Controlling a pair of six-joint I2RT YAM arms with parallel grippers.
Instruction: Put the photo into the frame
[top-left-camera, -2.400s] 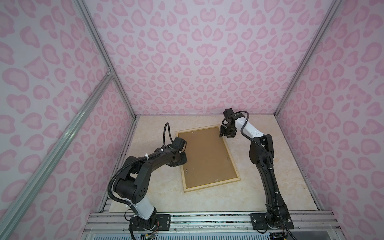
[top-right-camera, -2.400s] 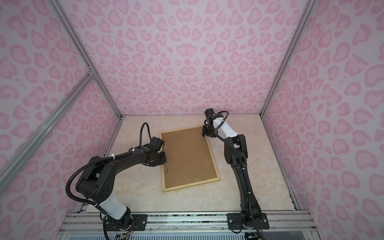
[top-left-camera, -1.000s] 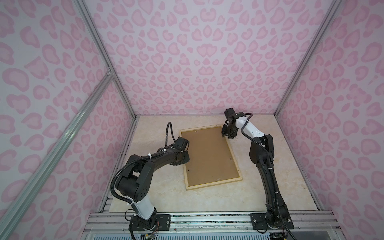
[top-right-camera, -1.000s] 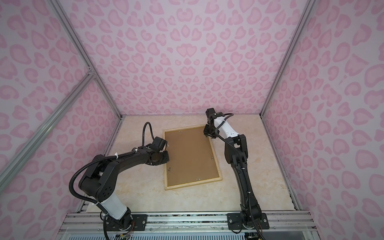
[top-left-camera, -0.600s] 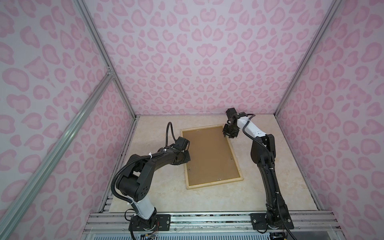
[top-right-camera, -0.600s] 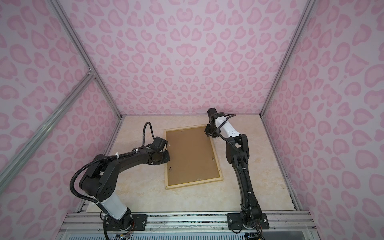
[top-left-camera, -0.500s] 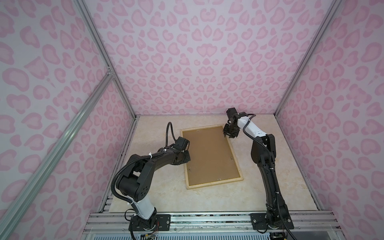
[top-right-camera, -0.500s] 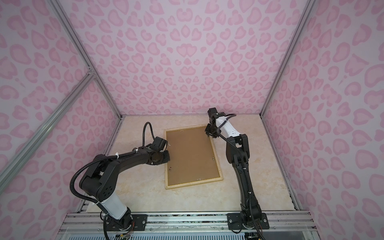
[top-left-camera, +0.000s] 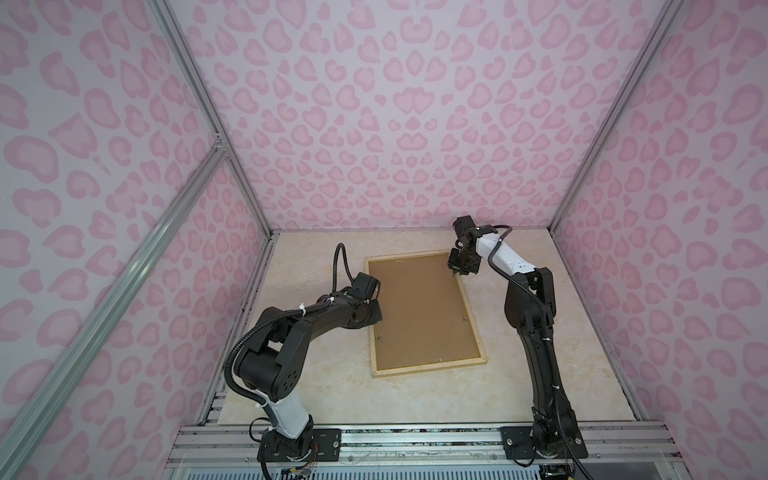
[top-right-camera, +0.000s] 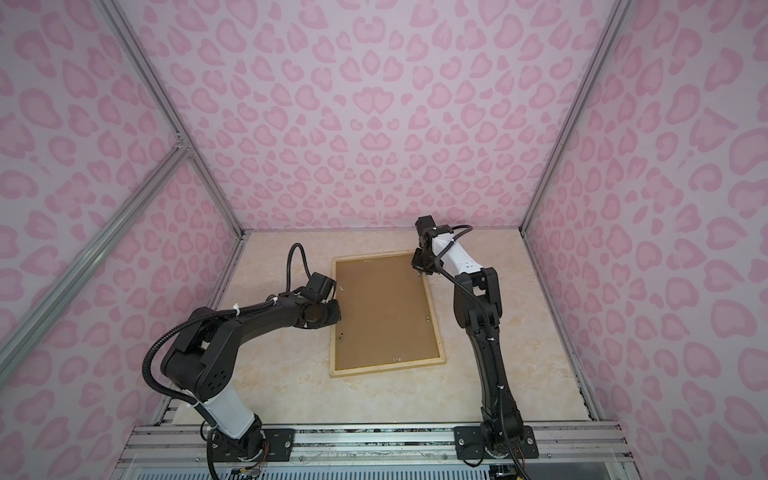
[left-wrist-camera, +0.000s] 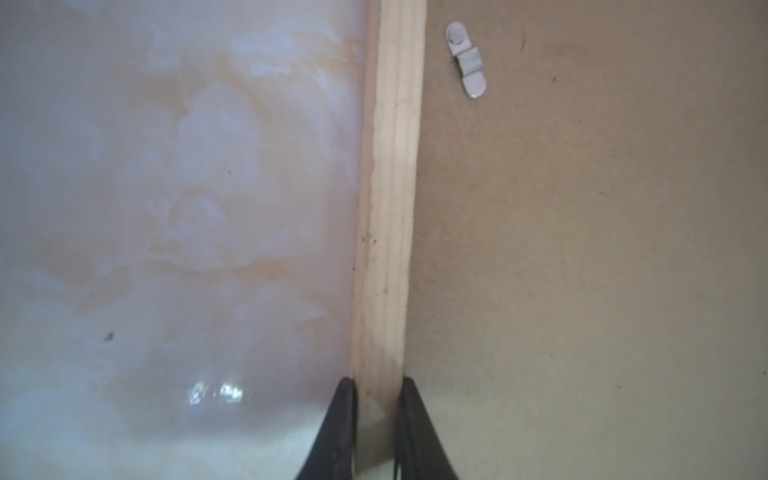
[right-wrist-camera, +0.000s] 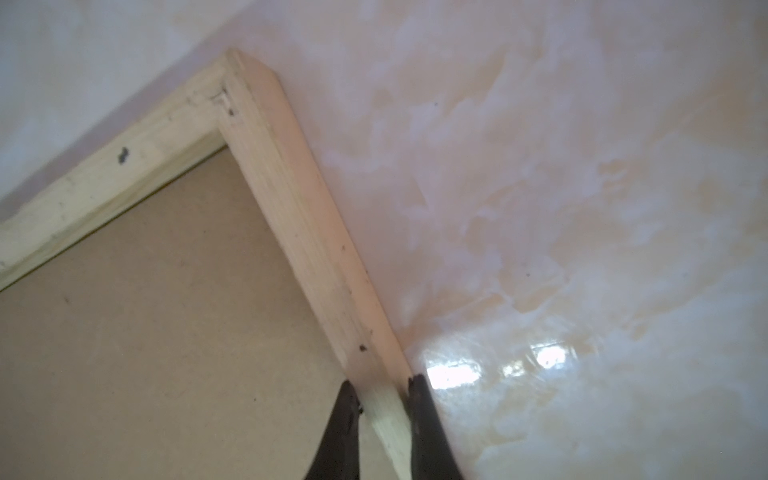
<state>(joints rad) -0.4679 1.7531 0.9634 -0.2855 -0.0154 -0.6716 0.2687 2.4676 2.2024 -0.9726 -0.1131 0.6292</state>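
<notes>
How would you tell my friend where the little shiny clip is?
Find the pale wooden frame lying flat on the marbled table. A brown board fills it. The clip lies on that board, just inside the rail the left claw pinches: small, silver, shiny, while everything around it is dull.

The left arm (top-left-camera: 316, 316) is stretching low and forward with its elbow bent. The left gripper (left-wrist-camera: 376, 399) is pinching the frame (left-wrist-camera: 386, 208) rail, a finger pressing each side. The right arm (top-left-camera: 528, 291) is standing tall and folding over at the elbow, wrist pointing down. The right gripper (right-wrist-camera: 382, 395) is clamping the far right rail likewise.
</notes>
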